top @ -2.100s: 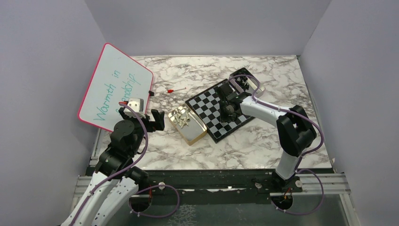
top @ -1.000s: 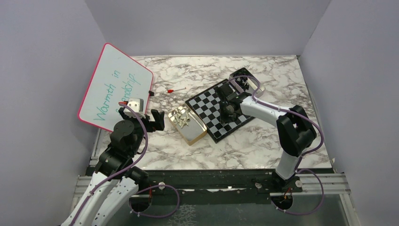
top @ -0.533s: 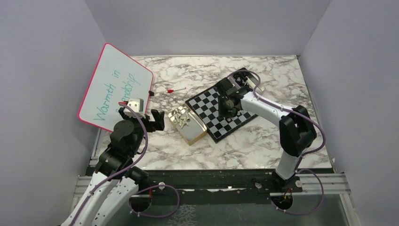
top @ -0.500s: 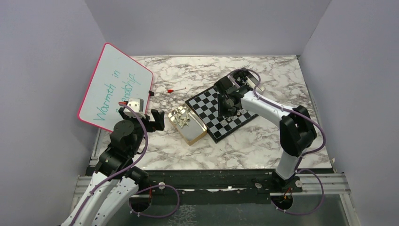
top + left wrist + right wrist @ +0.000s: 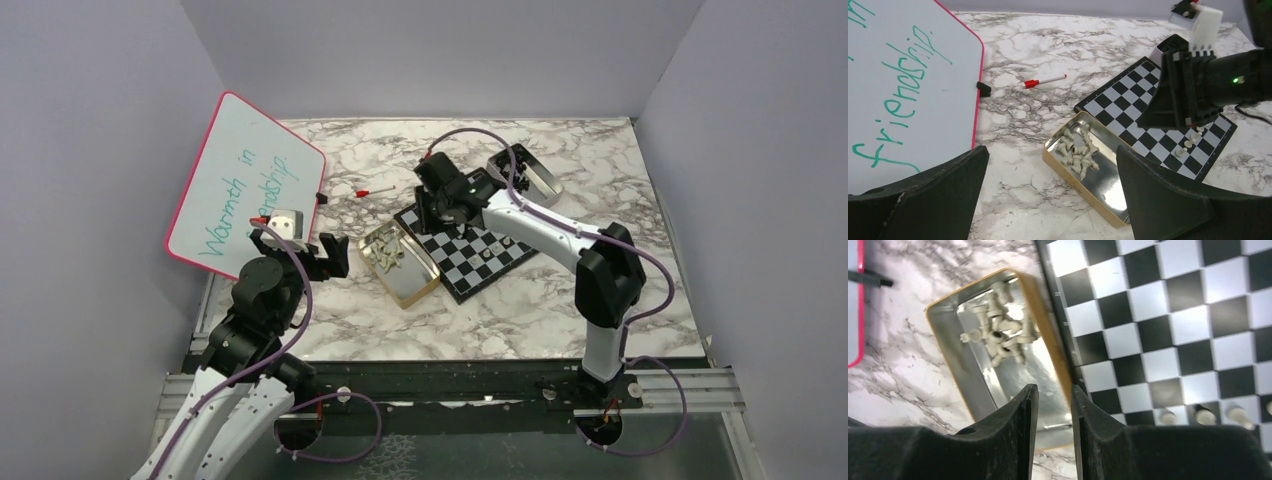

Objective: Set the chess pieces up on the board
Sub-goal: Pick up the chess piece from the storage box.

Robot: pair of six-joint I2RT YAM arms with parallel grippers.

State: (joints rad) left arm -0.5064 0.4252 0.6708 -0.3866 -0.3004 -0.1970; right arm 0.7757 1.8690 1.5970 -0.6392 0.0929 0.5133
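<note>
The chequered board [image 5: 455,262] lies tilted at mid-table. A short row of pale chess pieces [image 5: 490,250] stands along its near right edge, also in the left wrist view [image 5: 1188,144] and the right wrist view [image 5: 1200,412]. More pale pieces [image 5: 385,250] lie heaped in a gold-rimmed tin [image 5: 412,285] left of the board [image 5: 1077,152] [image 5: 998,335]. My right gripper [image 5: 430,207] hovers over the board's left corner beside the tin, jaws a narrow gap apart and empty [image 5: 1054,390]. My left gripper [image 5: 330,257] is wide open and empty, left of the tin.
A pink-framed whiteboard [image 5: 240,185] leans at the left. A red-capped marker [image 5: 372,191] lies behind the tin. A second tin [image 5: 535,175] sits behind the board's far right corner.
My right gripper has lifted off the board's right side, leaving pale pieces there, and swung left across the board to its left corner near the tin. The left arm has not moved.
</note>
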